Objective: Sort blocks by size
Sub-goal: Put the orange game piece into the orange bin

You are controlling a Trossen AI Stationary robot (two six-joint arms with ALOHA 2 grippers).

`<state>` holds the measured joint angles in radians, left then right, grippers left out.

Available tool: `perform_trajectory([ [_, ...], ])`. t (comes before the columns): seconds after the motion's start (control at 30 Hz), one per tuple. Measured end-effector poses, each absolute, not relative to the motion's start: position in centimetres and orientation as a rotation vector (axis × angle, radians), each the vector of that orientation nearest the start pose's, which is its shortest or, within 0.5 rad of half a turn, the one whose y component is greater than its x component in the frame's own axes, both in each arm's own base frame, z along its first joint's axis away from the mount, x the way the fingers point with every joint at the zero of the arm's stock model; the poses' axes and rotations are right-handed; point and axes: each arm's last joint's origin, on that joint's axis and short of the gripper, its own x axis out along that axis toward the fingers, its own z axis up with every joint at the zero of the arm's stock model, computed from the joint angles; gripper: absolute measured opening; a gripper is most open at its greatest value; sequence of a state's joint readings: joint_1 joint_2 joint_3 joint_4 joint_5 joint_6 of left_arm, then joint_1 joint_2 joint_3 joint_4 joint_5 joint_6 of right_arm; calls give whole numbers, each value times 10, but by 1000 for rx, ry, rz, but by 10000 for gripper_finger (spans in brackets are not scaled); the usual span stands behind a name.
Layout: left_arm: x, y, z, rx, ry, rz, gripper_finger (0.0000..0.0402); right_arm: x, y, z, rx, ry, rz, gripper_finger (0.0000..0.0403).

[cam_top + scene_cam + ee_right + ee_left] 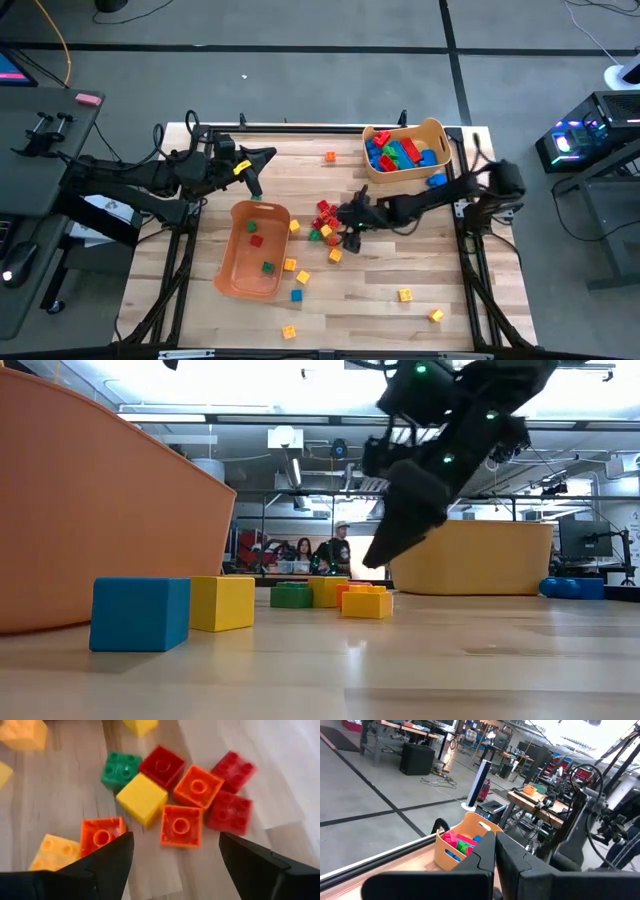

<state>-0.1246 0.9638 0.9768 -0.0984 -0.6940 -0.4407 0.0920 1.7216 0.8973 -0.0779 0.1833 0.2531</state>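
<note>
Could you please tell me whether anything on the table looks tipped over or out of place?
Nothing looks tipped over: the orange bin on the left stands upright, its opening facing up at the overhead camera, with a few small blocks inside. The bin at the back right stands upright, full of larger blocks.

Grey floor (300,90) with dark seams, cluttered workbenches (420,730), bright ceiling strip lights (200,408)

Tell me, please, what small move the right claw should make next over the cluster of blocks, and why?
Probably lower straight down onto the orange block and close. The right claw is open above the cluster, with that block lying nearly between its fingers. Neighbours sit tight around it, so descend carefully. The left claw waits shut by the orange bin.
</note>
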Motion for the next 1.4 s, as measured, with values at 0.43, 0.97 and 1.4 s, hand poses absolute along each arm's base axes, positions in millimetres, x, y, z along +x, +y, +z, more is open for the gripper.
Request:
perform_trajectory([
  [0.43, 204, -7, 375, -408, -41, 580, 0, 354, 26, 122, 48, 937, -240, 289],
  [0.97, 204, -7, 375, -407, -41, 580, 0, 340, 18, 163, 18, 905, -283, 133],
  [1.4, 204, -7, 375, -417, -45, 581, 0, 362, 6, 242, 166, 388, -237, 133],
])
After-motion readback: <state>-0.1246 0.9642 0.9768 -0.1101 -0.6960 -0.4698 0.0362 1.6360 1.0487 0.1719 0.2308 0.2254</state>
